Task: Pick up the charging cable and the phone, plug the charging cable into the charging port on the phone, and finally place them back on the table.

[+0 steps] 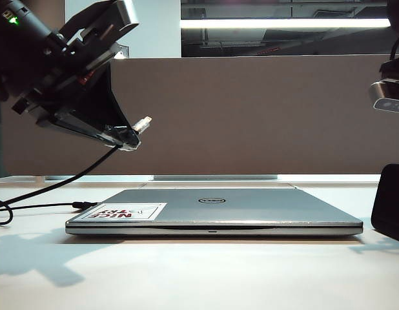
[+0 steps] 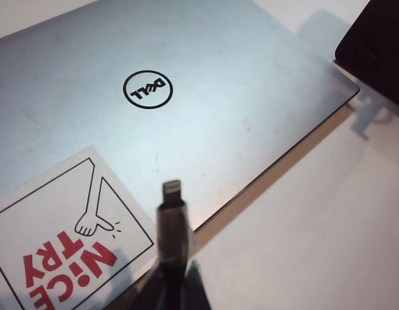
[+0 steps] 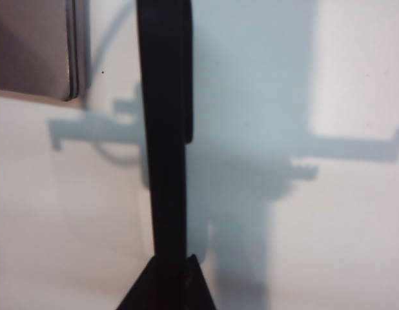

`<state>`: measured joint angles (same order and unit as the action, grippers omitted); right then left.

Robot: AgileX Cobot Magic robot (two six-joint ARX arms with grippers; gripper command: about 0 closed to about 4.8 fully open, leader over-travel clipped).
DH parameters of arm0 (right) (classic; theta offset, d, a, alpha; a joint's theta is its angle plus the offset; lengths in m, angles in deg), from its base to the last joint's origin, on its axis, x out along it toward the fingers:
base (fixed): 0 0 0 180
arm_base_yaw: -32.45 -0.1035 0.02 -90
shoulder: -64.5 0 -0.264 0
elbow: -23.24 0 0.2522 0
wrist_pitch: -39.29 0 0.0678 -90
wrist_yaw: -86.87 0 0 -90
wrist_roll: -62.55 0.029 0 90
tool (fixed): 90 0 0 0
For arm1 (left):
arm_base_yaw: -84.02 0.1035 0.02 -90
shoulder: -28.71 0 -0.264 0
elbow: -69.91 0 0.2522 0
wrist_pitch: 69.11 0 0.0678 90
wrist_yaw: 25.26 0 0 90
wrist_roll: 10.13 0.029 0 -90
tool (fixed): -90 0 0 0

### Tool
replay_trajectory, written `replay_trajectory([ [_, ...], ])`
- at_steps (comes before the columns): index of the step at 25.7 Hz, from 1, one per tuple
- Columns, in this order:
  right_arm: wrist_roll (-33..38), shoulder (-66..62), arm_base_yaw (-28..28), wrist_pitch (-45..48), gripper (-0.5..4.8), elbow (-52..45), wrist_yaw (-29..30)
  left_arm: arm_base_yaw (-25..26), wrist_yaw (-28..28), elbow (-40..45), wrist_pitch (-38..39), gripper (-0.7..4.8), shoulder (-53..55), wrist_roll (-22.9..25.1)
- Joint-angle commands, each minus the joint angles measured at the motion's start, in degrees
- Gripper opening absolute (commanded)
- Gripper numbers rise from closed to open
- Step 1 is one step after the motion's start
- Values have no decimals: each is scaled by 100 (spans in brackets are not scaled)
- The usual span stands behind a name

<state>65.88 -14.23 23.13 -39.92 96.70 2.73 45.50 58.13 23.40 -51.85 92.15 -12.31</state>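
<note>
Left gripper (image 1: pixel 125 137), raised at ten o'clock above the table (image 1: pixel 199 271), is clamped on the charging cable (image 1: pixel 57 184), silver plug tip pointing toward two o'clock. Centre: closed Dell laptop (image 1: pixel 212 210). Right gripper (image 3: pixel 167 284), at three o'clock, pinches the phone (image 3: pixel 164 129) edge-on just above the table, beside the laptop's corner.
</note>
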Motion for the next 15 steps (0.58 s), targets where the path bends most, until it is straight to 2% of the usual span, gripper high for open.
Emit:
replay_trajectory([
  [1, -20, -74, -7, 79, -5, -4, 46, -4, -4, -2, -105, -6, -17, 24],
  [5, -22, -127, -7, 92, 5, -4, 179, -4, -4, -2, -107, -6, -17, 24],
  [8, -22, -144, -7, 151, 66, -4, 326, -4, -2, -2, -107, -6, -17, 24],
  [15, -37, -144, -7, 313, 66, -4, 326, -4, -4, -2, -107, -6, -17, 24],
])
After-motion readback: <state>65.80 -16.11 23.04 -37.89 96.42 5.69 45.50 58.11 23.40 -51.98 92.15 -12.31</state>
